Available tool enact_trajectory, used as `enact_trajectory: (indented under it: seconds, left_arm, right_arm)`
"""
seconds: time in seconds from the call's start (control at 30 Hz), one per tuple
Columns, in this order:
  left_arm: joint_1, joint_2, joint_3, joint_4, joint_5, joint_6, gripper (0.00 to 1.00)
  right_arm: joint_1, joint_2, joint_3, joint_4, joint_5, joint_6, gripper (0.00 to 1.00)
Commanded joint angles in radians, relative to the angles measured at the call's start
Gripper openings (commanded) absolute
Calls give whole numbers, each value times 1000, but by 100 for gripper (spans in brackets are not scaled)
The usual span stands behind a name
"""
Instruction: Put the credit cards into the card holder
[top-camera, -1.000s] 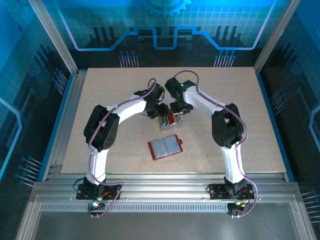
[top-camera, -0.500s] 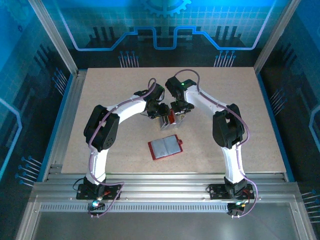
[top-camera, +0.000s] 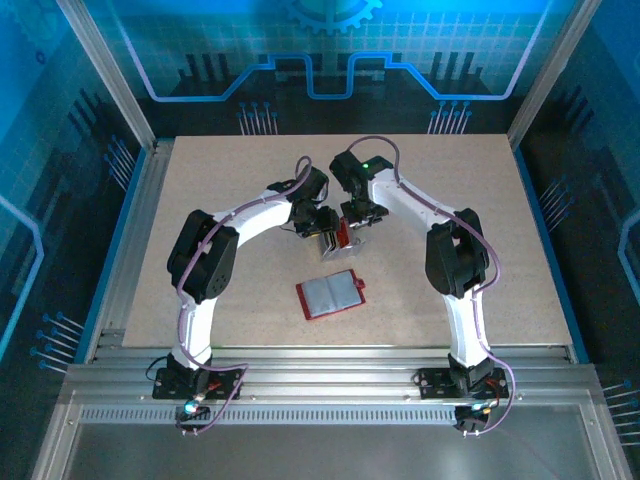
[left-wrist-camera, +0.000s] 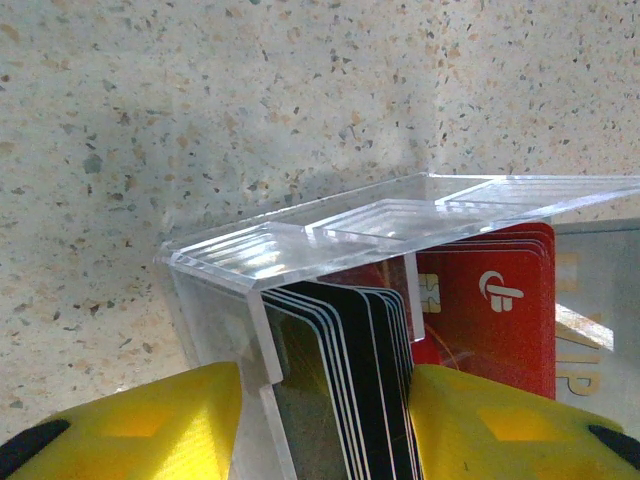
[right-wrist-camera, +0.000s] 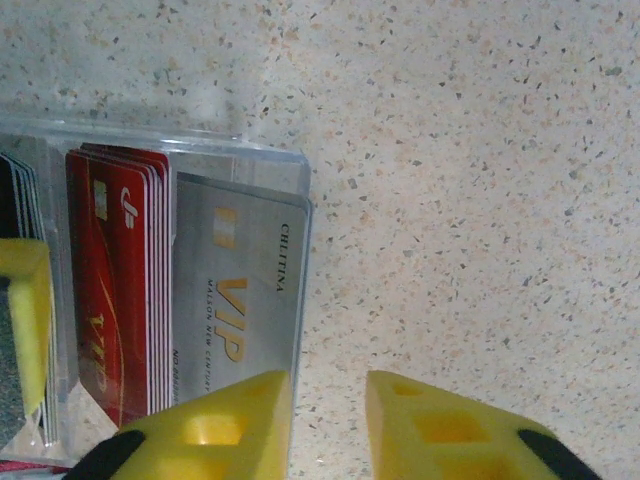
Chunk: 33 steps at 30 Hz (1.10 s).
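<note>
Clear plastic card stand (left-wrist-camera: 330, 232) set midway between table (top-camera: 480, 200) side edges.
Stand is gripped by left claw (left-wrist-camera: 325, 400) around black cards (left-wrist-camera: 340, 350); right claw (right-wrist-camera: 328, 390) is held narrowly apart beside silver VIP card (right-wrist-camera: 240, 290).

Cropped hands and cards, and an overhead view too small to read

In the left wrist view, the bottom edge cuts off the left hand's (left-wrist-camera: 325, 385) yellow fingers (left-wrist-camera: 150, 420) and the lower ends of the credit cards (left-wrist-camera: 350, 350) standing in the clear card stand (left-wrist-camera: 330, 235). In the right wrist view, the right hand (right-wrist-camera: 328, 390) is cropped likewise. One of its fingers covers the silver VIP card's (right-wrist-camera: 240, 290) lower corner, so a pinch cannot be told. From above, both hands hide only part of the stand, and the open card holder's (top-camera: 330, 295) sleeves are too small to read.
</note>
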Motion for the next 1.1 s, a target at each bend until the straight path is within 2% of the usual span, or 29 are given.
enact_trajectory:
  seconds: [0.0, 0.23, 0.57, 1.07]
  left_arm:
    - [10, 66, -45, -42, -25, 10, 49]
    - [10, 66, -46, -39, -21, 8, 49]
    - [12, 66, -45, -41, -23, 6, 49]
    - [13, 69, -45, -41, -21, 5, 49]
  right_arm:
    - [6, 12, 37, -31, -13, 1, 34]
    - [0, 60, 52, -15, -56, 8, 34]
    - [-7, 53, 28, -2, -47, 5, 21]
    - [-14, 4, 7, -5, -41, -2, 18]
